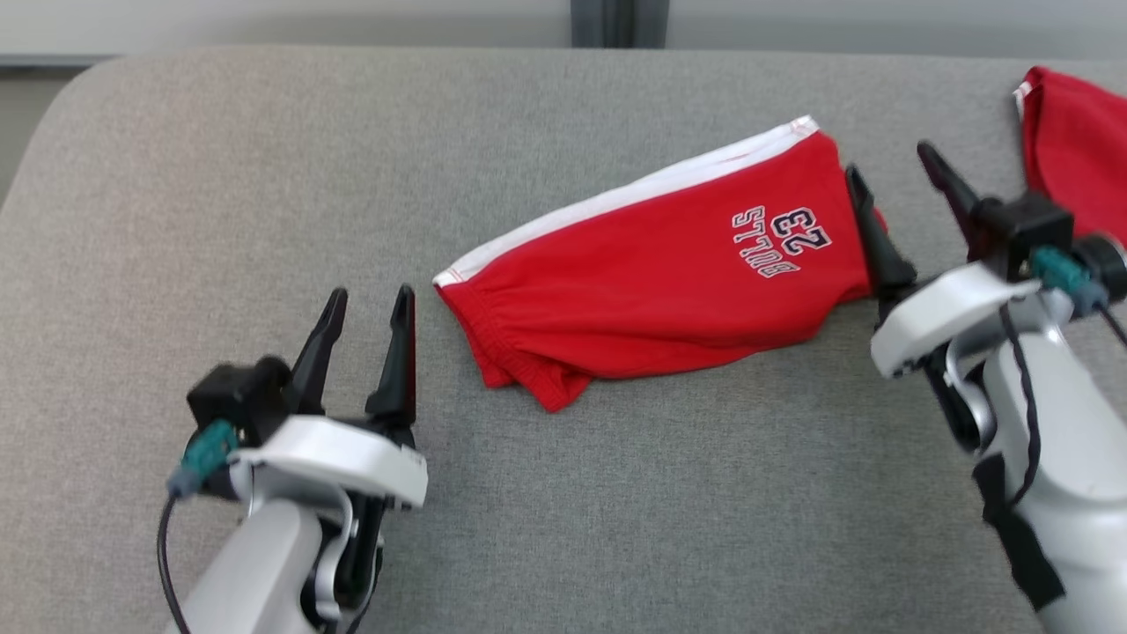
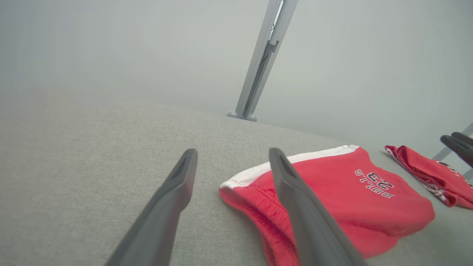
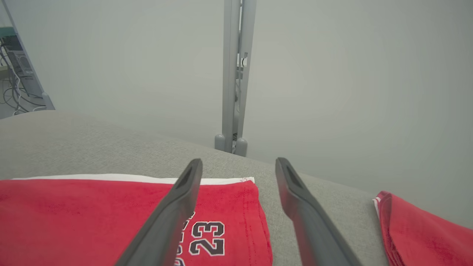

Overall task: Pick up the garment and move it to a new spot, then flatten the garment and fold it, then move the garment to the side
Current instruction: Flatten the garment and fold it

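Observation:
The garment (image 1: 669, 264) is a pair of red shorts with a white side stripe and a "23" print, folded and lying slantwise on the grey cushioned surface (image 1: 264, 176). It also appears in the left wrist view (image 2: 332, 199) and the right wrist view (image 3: 92, 221). My left gripper (image 1: 370, 304) stands open just left of the waistband end, nothing between its fingers. My right gripper (image 1: 894, 172) is open at the garment's right end, its left finger (image 1: 872, 233) at the hem edge. Neither gripper holds cloth.
A second red garment (image 1: 1079, 145) lies at the far right edge of the surface, also seen as a red garment (image 3: 421, 236) at the right. A grey metal post (image 3: 232, 74) stands behind the surface against a pale wall.

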